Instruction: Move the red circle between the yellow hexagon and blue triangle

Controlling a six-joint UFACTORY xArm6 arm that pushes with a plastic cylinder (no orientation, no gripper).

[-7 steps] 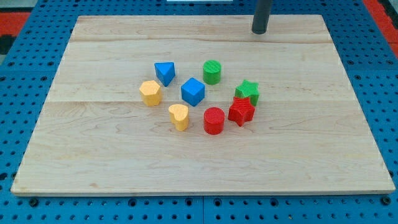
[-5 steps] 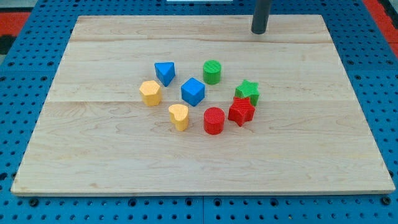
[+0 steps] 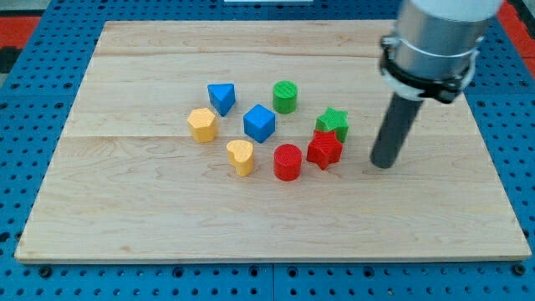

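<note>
The red circle point(image 3: 287, 161) lies near the board's middle, touching or nearly touching the red star point(image 3: 324, 150) on its right. The yellow hexagon point(image 3: 201, 124) lies to the view's left, with the blue triangle point(image 3: 221, 97) just above and right of it; a small gap separates them. My tip point(image 3: 382, 164) is low over the board to the right of the red star, apart from it, and well right of the red circle.
A blue cube point(image 3: 259, 123) sits between the triangle and the red circle. A yellow heart-like block point(image 3: 241, 156) lies left of the red circle. A green circle point(image 3: 285, 96) and a green star point(image 3: 333, 124) lie above. The wooden board point(image 3: 125, 217) sits on a blue pegboard.
My tip has moved from the board's top edge down and right to a spot right of the red star. No block has moved.
</note>
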